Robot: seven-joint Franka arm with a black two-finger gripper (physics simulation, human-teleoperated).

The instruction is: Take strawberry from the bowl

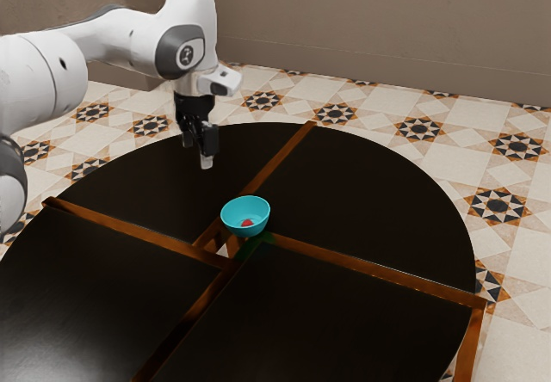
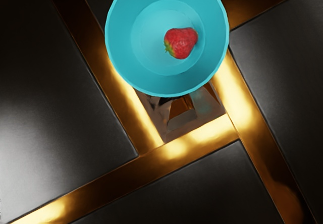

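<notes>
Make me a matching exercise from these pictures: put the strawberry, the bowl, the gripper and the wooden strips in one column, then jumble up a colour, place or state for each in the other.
Column one:
1. Strawberry
2. Bowl
3. Gripper
4. Wooden strips

Column two:
A. In the air, open and empty
B. Brown, crossing the dark round tabletop
C. Red, lying inside something turquoise
D. Turquoise, with a fruit in it

Right pairs: 1-C, 2-D, 3-A, 4-B

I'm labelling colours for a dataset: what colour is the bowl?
The bowl is turquoise, clearest in the wrist view.
</notes>
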